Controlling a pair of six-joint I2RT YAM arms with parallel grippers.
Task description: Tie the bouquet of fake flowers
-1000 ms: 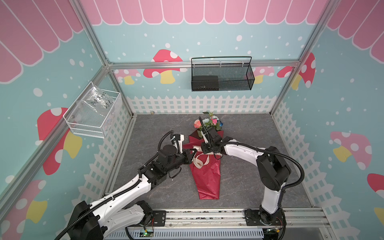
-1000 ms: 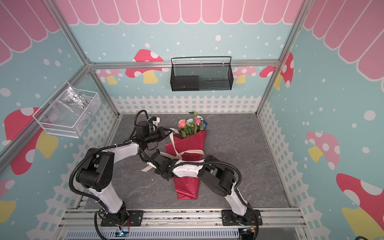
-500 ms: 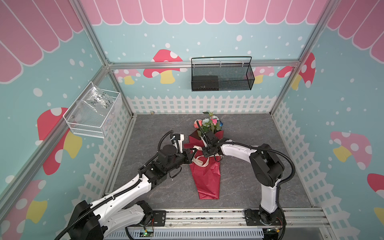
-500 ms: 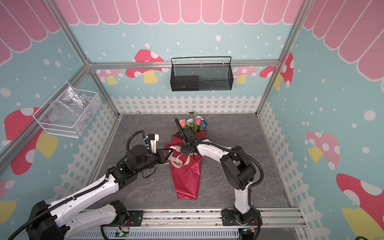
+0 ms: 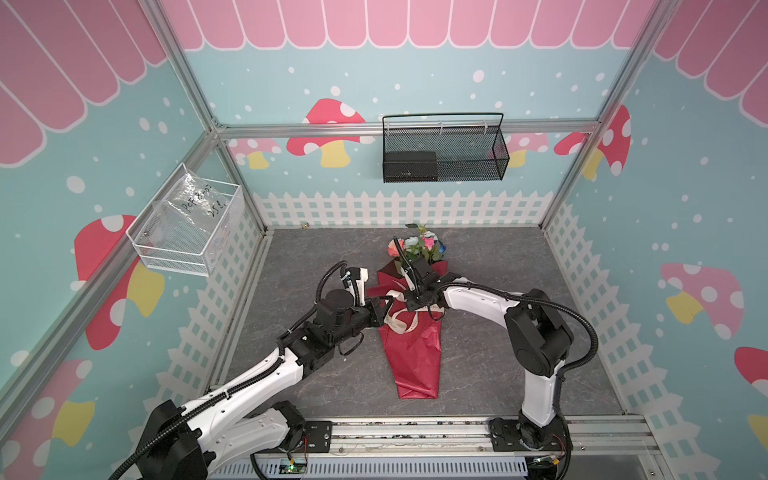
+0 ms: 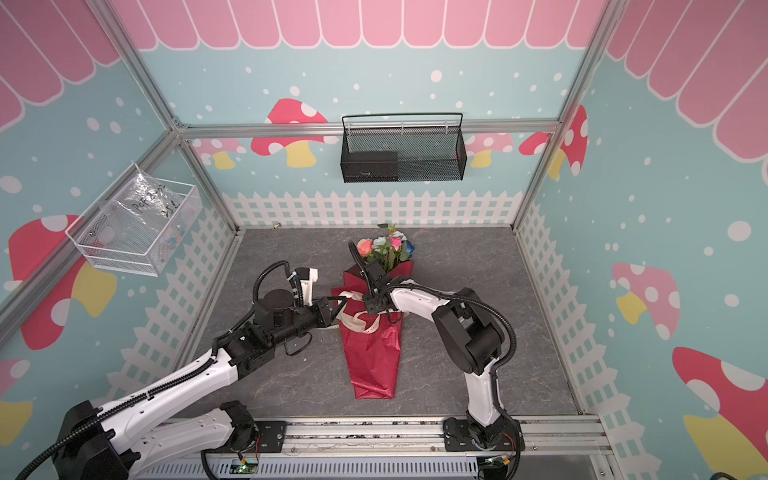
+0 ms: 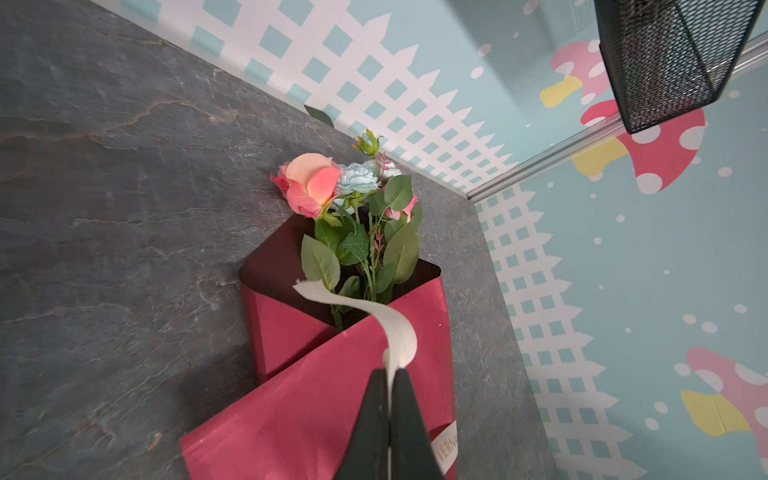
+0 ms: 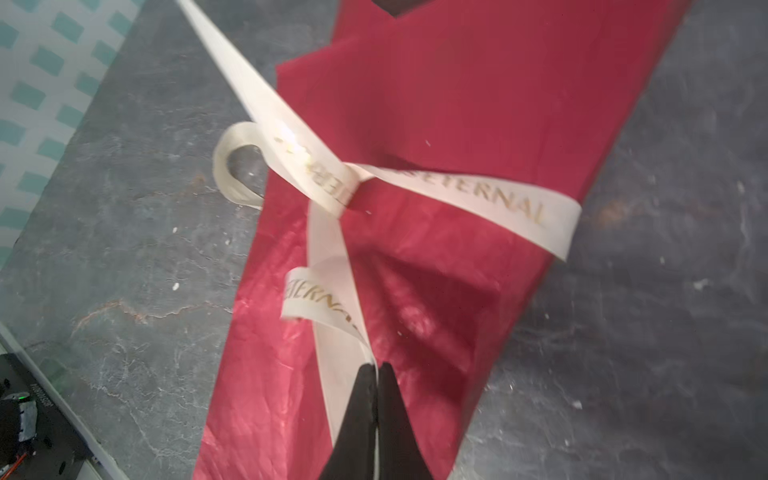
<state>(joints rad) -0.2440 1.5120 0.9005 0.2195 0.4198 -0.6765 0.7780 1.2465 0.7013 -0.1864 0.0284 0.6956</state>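
Our left gripper (image 7: pixel 390 372) has its jaws pressed together on one ribbon (image 8: pixel 469 193) end, and our right gripper (image 8: pixel 377 368) pinches another strand. The bouquet (image 5: pixel 413 345) lies on the table (image 5: pixel 469 382) under both jaws, ribbon crossed over it between them, its flowers (image 7: pixel 316 183) out beyond the left jaws.
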